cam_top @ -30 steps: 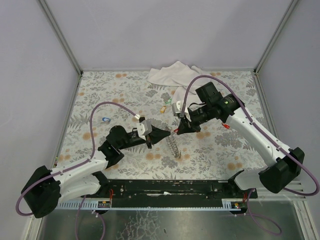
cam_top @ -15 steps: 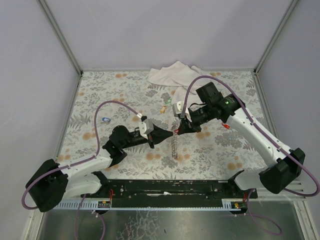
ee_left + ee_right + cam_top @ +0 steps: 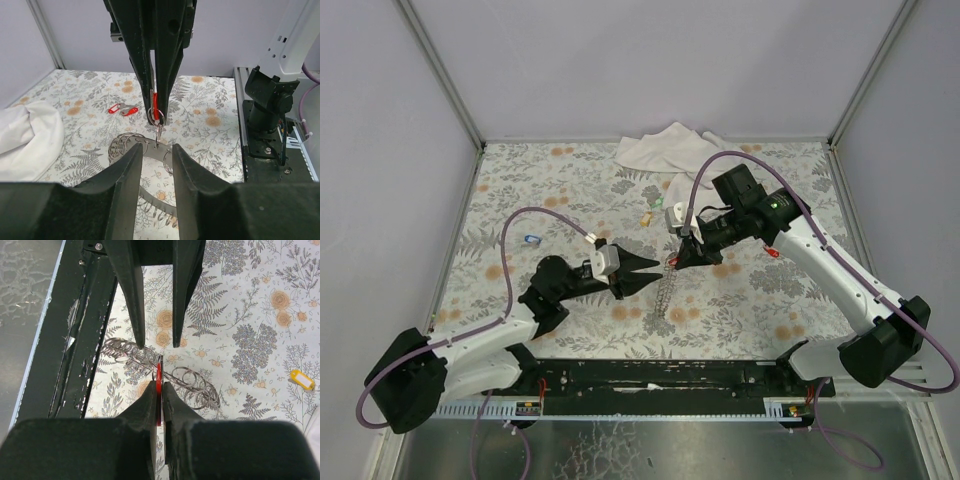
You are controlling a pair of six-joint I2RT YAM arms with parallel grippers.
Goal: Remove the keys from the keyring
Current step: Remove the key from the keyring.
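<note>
Bright, even, diffuse light — shadows faint; wrist views blur up close.

We look down on a tabletop (image 3: 210, 115) covered in a print of grey ferns and orange flowers, spreading beneath the fingers (image 3: 120, 190) and out to every side of them. Beyond the fingers rise plain pale lilac walls (image 3: 650, 70), met by silvery frame posts (image 3: 442, 72) at the far corners. The light falls evenly, and we find only soft shadows.

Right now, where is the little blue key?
In the top view, the blue key lies on the left side of the flowery table, far left of the silver chain.
</note>
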